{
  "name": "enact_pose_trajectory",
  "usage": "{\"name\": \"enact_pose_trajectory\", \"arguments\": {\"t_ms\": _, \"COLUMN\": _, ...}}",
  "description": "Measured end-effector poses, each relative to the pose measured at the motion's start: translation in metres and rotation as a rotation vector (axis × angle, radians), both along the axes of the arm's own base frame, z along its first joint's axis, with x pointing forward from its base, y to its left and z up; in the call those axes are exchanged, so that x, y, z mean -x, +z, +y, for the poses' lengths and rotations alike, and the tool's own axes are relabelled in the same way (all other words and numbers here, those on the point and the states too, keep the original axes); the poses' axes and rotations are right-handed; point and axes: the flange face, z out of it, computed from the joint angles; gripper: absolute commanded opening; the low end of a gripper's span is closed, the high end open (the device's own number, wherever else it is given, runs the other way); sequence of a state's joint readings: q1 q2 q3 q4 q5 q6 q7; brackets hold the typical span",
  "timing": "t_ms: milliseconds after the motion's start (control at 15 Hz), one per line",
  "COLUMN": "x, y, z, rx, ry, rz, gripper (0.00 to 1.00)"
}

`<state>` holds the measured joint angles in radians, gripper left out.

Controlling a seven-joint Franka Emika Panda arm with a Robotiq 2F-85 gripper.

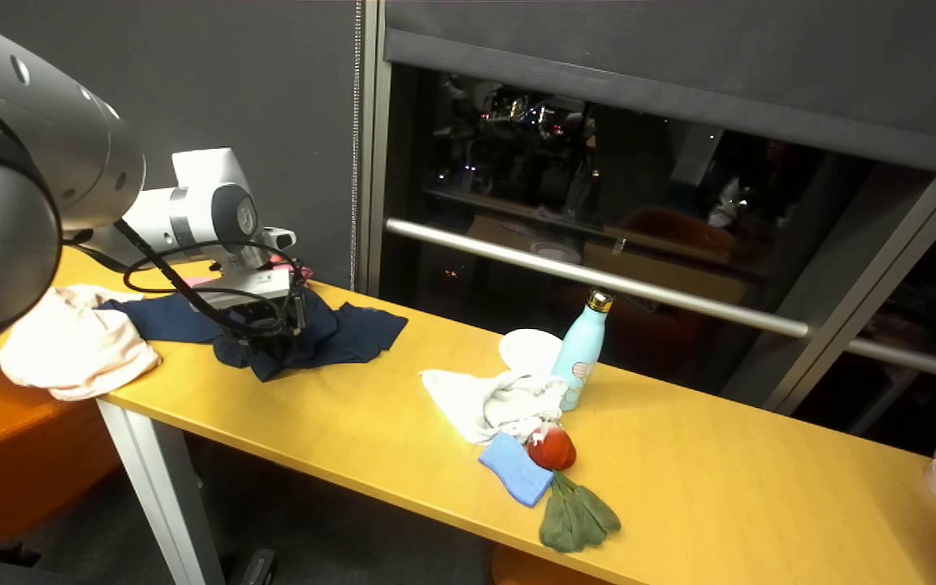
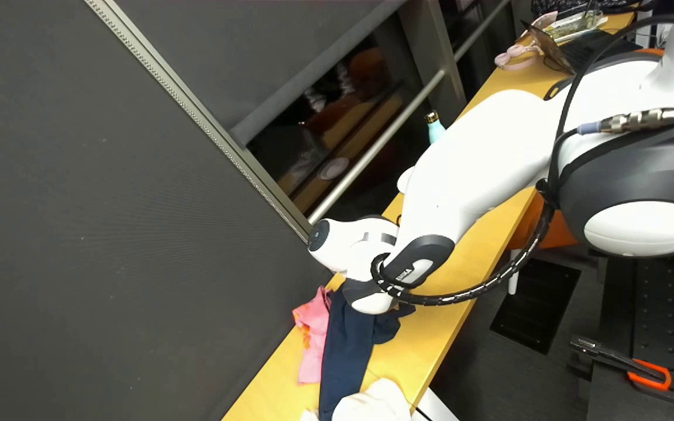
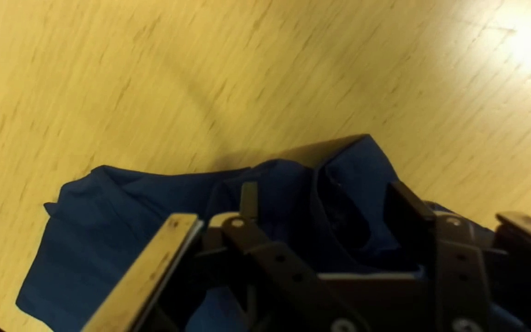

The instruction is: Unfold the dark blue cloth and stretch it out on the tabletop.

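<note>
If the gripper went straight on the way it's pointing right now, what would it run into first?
The gripper would most likely meet the dark blue cloth first; folds show between the open jaws. Depth is unclear, so they may already be touching.

A dark glass window [image 1: 639, 179] is crossed by a round silver metal rail [image 1: 598, 278] and topped by a dark grey fabric blind [image 1: 704, 57]; small lights [image 1: 537, 114] are seen in this window; a pale beaded chain [image 1: 357, 122] is hung beside an upright grey metal frame [image 1: 375, 162]; below, dark grey flooring [image 1: 370, 540] is bordered by orange furniture [image 1: 29, 447].
</note>
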<state>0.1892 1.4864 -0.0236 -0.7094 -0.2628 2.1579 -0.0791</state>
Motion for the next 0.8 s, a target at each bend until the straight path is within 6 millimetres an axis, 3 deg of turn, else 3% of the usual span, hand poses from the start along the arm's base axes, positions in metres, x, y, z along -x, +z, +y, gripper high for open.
{"name": "enact_pose_trajectory", "arguments": {"t_ms": 67, "x": 0.0001, "y": -0.0001, "z": -0.0001, "rx": 0.0, "ry": 0.001, "rz": 0.001, "gripper": 0.33}}
{"name": "enact_pose_trajectory", "arguments": {"t_ms": 200, "x": 0.0007, "y": -0.0013, "z": -0.0003, "rx": 0.001, "ry": 0.004, "rz": 0.004, "gripper": 0.33}}
{"name": "enact_pose_trajectory", "arguments": {"t_ms": 333, "x": 0.0019, "y": -0.0034, "z": -0.0005, "rx": 0.001, "ry": 0.005, "rz": 0.008, "gripper": 0.09}}
{"name": "enact_pose_trajectory", "arguments": {"t_ms": 467, "x": 0.0026, "y": -0.0048, "z": -0.0012, "rx": 0.003, "ry": 0.009, "rz": 0.011, "gripper": 0.0}}
{"name": "enact_pose_trajectory", "arguments": {"t_ms": 800, "x": 0.0041, "y": -0.0087, "z": -0.0061, "rx": 0.008, "ry": 0.008, "rz": 0.019, "gripper": 0.0}}
